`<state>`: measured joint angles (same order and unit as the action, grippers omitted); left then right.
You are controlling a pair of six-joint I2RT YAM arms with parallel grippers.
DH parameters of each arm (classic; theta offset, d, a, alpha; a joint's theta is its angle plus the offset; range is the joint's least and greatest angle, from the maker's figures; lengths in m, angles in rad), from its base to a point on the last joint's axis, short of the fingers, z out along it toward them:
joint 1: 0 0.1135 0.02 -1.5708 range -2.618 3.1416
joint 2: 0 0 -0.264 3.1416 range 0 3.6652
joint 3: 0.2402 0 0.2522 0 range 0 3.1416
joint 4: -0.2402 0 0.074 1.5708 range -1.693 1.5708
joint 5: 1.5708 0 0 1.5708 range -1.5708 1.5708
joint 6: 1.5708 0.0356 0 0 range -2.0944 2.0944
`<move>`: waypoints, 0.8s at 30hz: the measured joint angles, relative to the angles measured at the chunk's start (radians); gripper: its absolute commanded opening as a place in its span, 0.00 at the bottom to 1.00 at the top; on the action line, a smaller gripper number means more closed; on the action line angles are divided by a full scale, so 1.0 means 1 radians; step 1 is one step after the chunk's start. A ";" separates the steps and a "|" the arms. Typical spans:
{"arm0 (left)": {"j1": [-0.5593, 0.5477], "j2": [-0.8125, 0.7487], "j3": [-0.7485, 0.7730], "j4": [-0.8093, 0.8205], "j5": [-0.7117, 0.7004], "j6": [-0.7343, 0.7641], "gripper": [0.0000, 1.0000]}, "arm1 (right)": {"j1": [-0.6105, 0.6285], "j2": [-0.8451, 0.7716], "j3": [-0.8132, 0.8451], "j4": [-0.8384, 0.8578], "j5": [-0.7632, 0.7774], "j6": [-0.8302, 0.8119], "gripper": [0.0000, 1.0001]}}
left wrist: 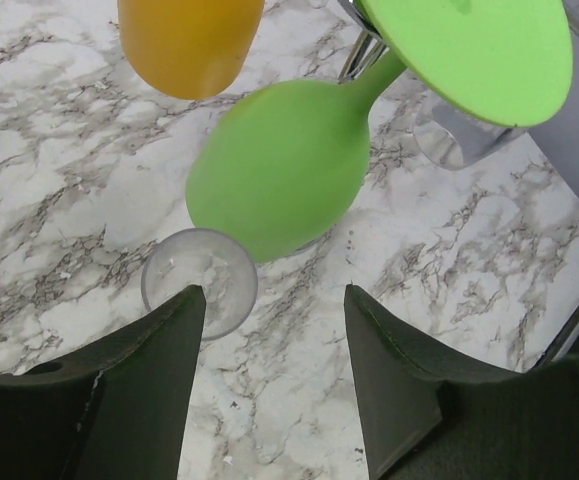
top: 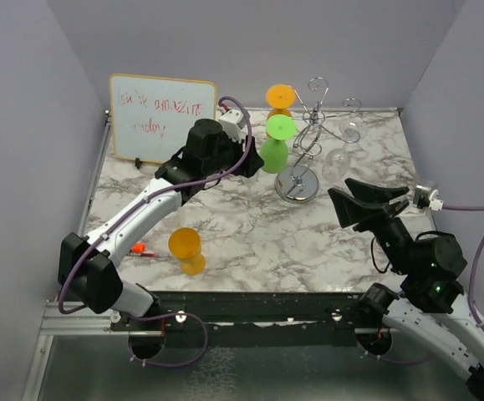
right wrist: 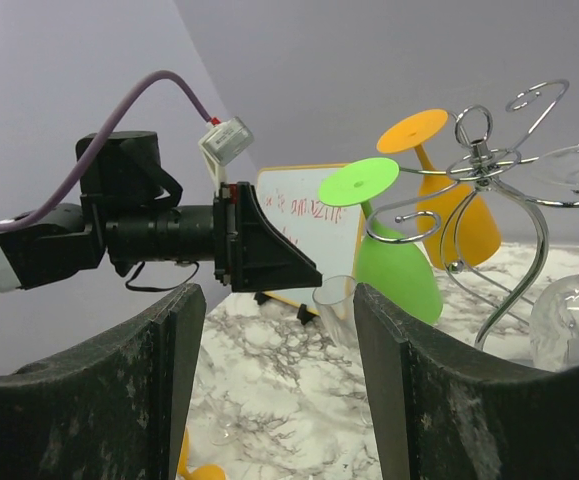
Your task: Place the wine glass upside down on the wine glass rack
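1. Two loose glasses are off the rack. The orange glass (top: 185,251) sits on the table (top: 250,238) by the left arm's base, well apart from both hands.
2. Left hand (left wrist: 274,300): fingers spread, nothing between them. The clear wine glass (left wrist: 201,278), probably the one to hang, lies just beyond and below one fingertip, off-centre to the gap. Its rim faces upward, so its long axis looks near vertical. Its stem is hidden.
3. Wine glass rack (top: 298,189) stands just right of it, with a green glass (top: 273,154) hung upside down.
4. Right hand (right wrist: 279,295): spread, empty, well apart. The left arm is much nearer.
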<state>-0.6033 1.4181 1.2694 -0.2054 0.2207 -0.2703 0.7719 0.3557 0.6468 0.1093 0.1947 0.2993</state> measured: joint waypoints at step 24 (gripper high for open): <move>0.000 0.158 0.116 -0.146 0.000 0.122 0.36 | 0.000 -0.006 -0.010 -0.029 0.004 0.019 0.66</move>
<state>-0.6033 1.5761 1.3853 -0.3511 0.2203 -0.1482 0.7719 0.3496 0.6365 0.0799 0.1989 0.3180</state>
